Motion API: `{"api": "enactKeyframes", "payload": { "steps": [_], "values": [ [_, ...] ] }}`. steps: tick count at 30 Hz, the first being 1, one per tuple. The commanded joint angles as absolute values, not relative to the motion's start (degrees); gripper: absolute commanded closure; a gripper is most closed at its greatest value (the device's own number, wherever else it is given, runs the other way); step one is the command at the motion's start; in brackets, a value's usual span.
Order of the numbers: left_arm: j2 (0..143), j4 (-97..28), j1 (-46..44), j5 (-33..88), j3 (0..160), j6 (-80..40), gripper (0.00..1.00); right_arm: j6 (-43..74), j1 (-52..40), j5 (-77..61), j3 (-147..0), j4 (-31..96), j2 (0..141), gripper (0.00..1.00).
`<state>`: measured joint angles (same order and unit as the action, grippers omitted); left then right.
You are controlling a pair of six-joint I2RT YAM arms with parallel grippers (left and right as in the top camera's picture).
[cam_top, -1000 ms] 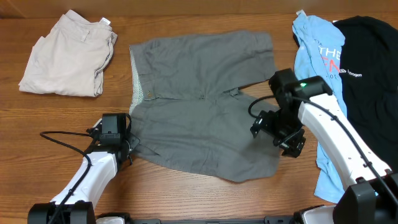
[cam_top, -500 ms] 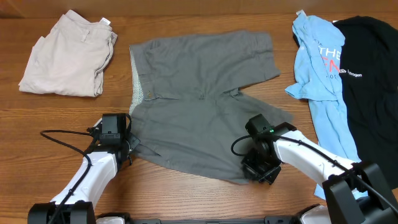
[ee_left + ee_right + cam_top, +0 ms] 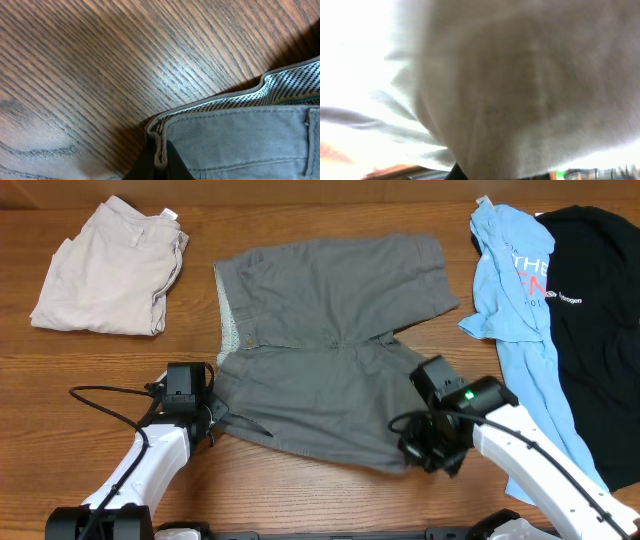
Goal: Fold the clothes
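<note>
Grey shorts (image 3: 320,350) lie spread flat mid-table, waistband (image 3: 240,107) to the robot's left, legs to the right, pale speckled lining showing at the band. Left gripper (image 3: 212,420) sits at the near waistband corner; its wrist view shows the dark fingers (image 3: 145,162) pinched together on the band's edge, only a narrow bite of cloth between them. Right gripper (image 3: 432,452) is at the hem of the near leg. Its wrist view is filled with blurred grey cloth close against the lens, so whether those jaws are parted or clamped I cannot tell.

Risks, as judged: the left pinch is shallow and could slip off once the cloth takes tension. If the right side has no real hold, a lift would raise one corner only and skew or bunch the fold. The right arm works near the light-blue T-shirt (image 3: 510,290), which lies beside the black T-shirt (image 3: 595,290), and a wide swing could drag it. The loose cable (image 3: 105,402) by the left arm could catch. Beige shorts (image 3: 105,270) lie folded far left, well apart.

Surface: wood-grain table (image 3: 300,505), smooth, slight sheen. A little of the room shows, blurred, beyond it.
</note>
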<state>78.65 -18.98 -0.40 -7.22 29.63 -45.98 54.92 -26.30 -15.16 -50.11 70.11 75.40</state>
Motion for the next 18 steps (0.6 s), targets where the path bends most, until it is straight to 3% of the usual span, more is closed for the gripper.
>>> {"api": "enactKeyframes", "payload": {
  "steps": [1,3,9,10,13,16,18],
  "values": [
    [79.40,-19.62,-0.03,-9.56,28.58,-43.70,0.95,49.45,-25.04,-8.08,-57.25,65.25,81.23,0.96],
    [79.40,-19.31,-0.03,-9.58,28.58,-43.70,0.94,47.62,-24.99,-1.72,-60.45,56.51,87.07,0.96],
    [79.40,-19.22,-0.03,-9.30,28.58,-43.70,0.94,42.44,-24.99,-0.51,-61.28,35.97,99.26,0.96],
    [79.40,-19.20,-0.03,-9.32,28.58,-43.70,0.94,40.77,-24.99,-0.47,-61.28,33.26,101.30,0.92],
    [79.40,-19.20,-0.03,-9.15,28.58,-43.70,0.94,37.50,-24.64,1.80,-61.71,31.70,102.61,0.54],
    [79.40,-19.20,-0.03,-9.15,28.58,-43.70,0.95,35.92,-23.94,2.07,-63.61,32.45,102.56,0.32],
    [79.40,-19.20,-0.03,-9.15,28.58,-43.72,0.95,35.94,-23.20,2.04,-66.06,35.14,102.56,0.27]
  ]
}}
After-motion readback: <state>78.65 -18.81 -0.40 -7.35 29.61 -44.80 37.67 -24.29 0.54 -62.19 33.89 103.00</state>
